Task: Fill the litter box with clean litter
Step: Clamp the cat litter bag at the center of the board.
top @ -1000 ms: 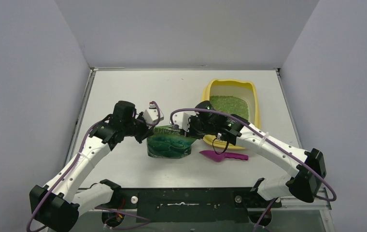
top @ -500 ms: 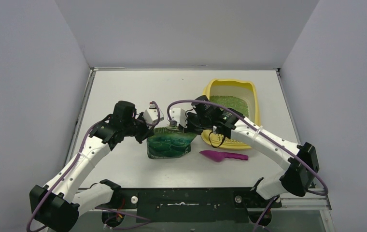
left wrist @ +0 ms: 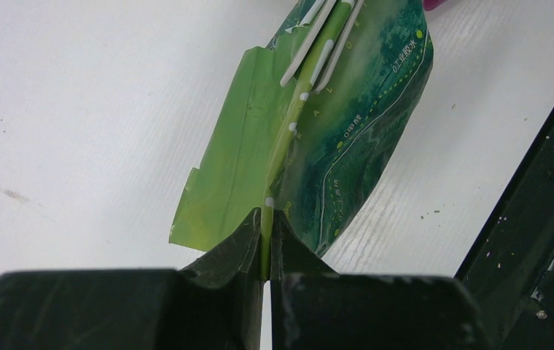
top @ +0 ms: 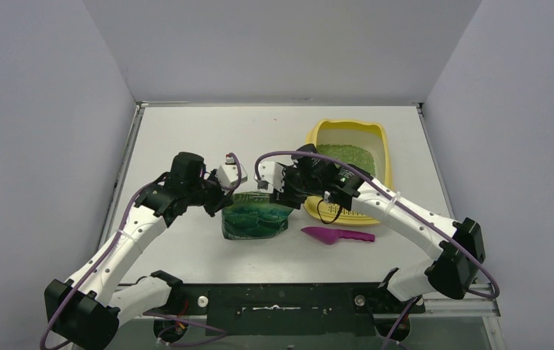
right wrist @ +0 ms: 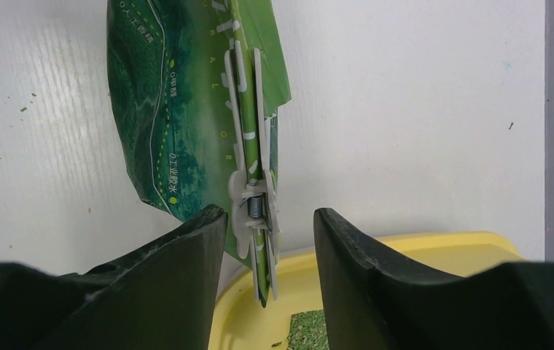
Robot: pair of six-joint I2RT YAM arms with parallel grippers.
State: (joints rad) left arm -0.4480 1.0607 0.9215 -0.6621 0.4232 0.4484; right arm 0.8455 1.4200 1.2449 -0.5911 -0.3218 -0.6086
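The pale yellow litter box (top: 347,125) stands at the right rear with clean litter (top: 345,155) spread over its far half. A glossy dark-green bag (top: 254,219) stands left of it, its top edge closed by a white clip (right wrist: 254,211). My left gripper (left wrist: 267,248) is shut on the left end of the bag's (left wrist: 361,124) top edge. My right gripper (right wrist: 269,219) is open, its jaws either side of the clip at the bag's right end, above the litter box rim (right wrist: 405,270). Litter (right wrist: 307,332) shows below it.
A magenta scoop (top: 336,235) lies on the table in front of the litter box, right of the bag. The black front rail (top: 281,299) runs along the near edge. Grey walls enclose the table on three sides.
The right gripper has barely moved at the clip, and its jaws now stand wider apart. The left arm and the bag have stayed put.
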